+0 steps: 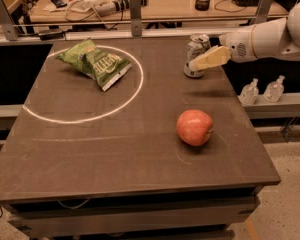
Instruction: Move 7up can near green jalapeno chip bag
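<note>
The 7up can [196,44] stands upright near the table's far right edge. My gripper [197,63] reaches in from the right on a white arm [270,36] and overlaps the can's near right side at mid height. The green jalapeno chip bag [96,61] lies at the far left of the table, inside a white chalk circle [85,117], well to the left of the can.
A red apple [194,127] sits on the dark table [115,164], right of centre and nearer than the can. Two small clear bottles [260,90] stand on a ledge off the right edge. A metal rail [135,33] and a cluttered desk lie behind.
</note>
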